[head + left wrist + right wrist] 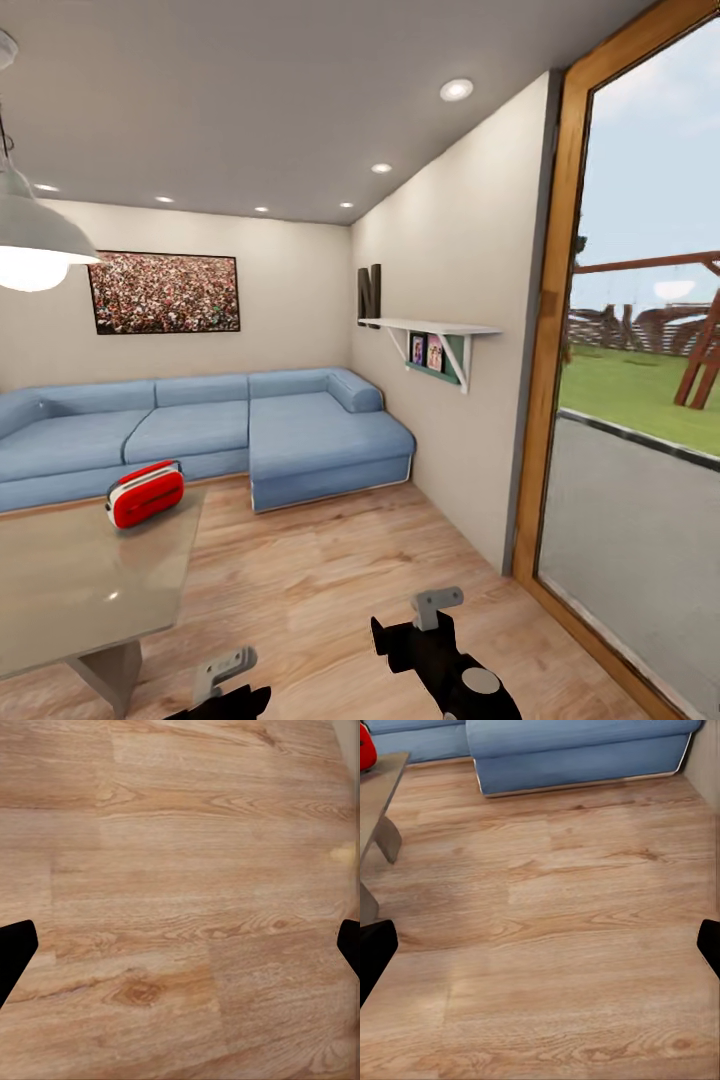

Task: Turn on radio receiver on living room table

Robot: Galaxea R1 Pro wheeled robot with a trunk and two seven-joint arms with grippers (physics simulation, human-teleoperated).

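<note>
The radio receiver (145, 493), a small glossy red box with a white panel, stands near the far right corner of the low grey table (70, 590) in the living room. A red sliver of the radio receiver (365, 746) and the table's corner (379, 791) also show in the right wrist view. My left gripper (222, 672) and right gripper (437, 603) hang low over the wood floor, well short of the table's right side. In both wrist views the black fingertips (15, 952) (375, 956) sit far apart at the frame edges with nothing between them, so both grippers are open.
A light-blue L-shaped sofa (250, 430) runs along the back wall under a crowd photograph (165, 292). A wall shelf (435, 340) juts from the right wall, beside a tall glass door (640, 400). A pendant lamp (30, 240) hangs at the left. Wood floor (340, 560) lies between table and wall.
</note>
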